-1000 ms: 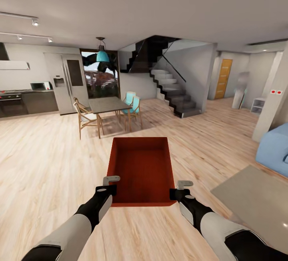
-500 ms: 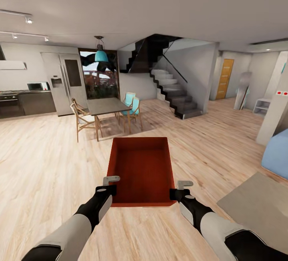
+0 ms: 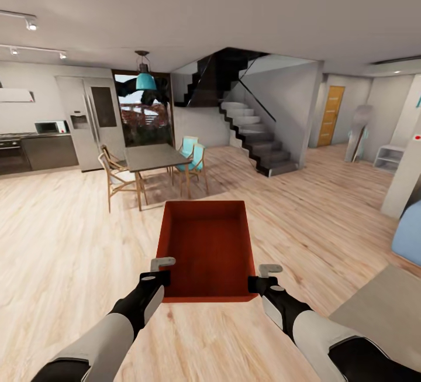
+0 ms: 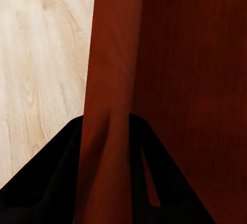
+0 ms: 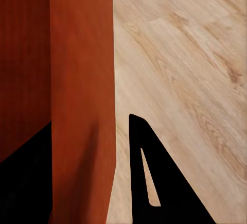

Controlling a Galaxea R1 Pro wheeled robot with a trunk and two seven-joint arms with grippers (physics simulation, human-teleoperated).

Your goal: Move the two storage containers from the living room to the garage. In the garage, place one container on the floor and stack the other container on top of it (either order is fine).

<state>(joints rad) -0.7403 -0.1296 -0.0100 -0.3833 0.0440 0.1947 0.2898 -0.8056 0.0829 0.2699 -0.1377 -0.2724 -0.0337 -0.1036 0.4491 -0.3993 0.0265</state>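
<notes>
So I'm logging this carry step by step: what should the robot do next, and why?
Probably keep driving and hold the grip. The storage container hangs over wood-plank floor, each side wall pinched by the left end effector and right end effector. No grey concrete is in sight, so releasing now looks premature.

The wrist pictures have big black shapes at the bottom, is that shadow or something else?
In the left wrist view the black shapes are the gripper's own fingers, unlit, straddling the storage container wall; in the right wrist view likewise, a black finger beside the container's wall, no blur on the floor planks.
</notes>
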